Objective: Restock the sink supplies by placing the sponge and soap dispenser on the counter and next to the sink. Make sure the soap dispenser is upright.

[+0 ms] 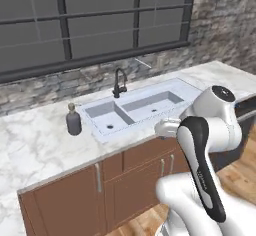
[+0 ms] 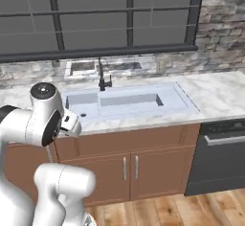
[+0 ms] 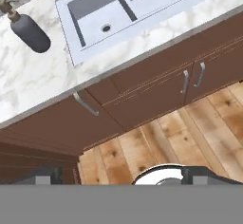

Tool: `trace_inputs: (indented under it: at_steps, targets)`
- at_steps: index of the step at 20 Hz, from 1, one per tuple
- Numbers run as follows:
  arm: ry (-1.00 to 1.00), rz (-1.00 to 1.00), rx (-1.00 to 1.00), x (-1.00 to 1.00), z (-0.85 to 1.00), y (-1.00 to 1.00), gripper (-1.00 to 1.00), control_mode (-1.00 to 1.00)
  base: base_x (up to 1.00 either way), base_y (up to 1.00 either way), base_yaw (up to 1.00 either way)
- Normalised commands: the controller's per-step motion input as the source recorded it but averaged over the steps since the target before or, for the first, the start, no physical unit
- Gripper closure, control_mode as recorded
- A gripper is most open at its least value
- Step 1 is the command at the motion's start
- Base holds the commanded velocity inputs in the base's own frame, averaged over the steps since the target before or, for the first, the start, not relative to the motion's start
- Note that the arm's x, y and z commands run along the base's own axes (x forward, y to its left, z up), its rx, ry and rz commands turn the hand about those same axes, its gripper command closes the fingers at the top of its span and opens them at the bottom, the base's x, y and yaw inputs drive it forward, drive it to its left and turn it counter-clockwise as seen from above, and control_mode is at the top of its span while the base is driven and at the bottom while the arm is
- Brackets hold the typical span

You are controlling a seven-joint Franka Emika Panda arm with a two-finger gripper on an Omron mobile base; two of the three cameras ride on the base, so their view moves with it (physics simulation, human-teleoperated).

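dispenser: upright, pump up, on surface just left of sink
faucet: behind basins
gripper: wide open, empty

A wide window with dark frames and grey panes runs along the back wall. Below and beside it the wall is rough stone in grey and brown. Brown wooden cabinets with slim metal handles stand under the marble top, and a dark dishwasher with a long bar handle sits at their right end. The floor is light wooden planks with visible knots. The light is even and soft, with faint shadows.
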Motion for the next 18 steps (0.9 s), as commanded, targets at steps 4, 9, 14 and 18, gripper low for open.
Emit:
trace_inputs:
  at_steps: [4,9,14,18]
  targets:
    - [0.0,0.0,0.0,0.0,0.0,0.0,-1.0,1.0,-0.3,0.0,-0.89]
    - [0.0,0.0,0.0,0.0,0.0,0.0,-1.0,1.0,-0.11,0.0,-0.92]
    - [0.0,0.0,0.0,0.0,0.0,0.0,-1.0,1.0,0.0,-0.21,-0.87]
    - [0.0,0.0,0.0,0.0,0.0,0.0,-1.0,1.0,0.03,-0.45,-0.8]
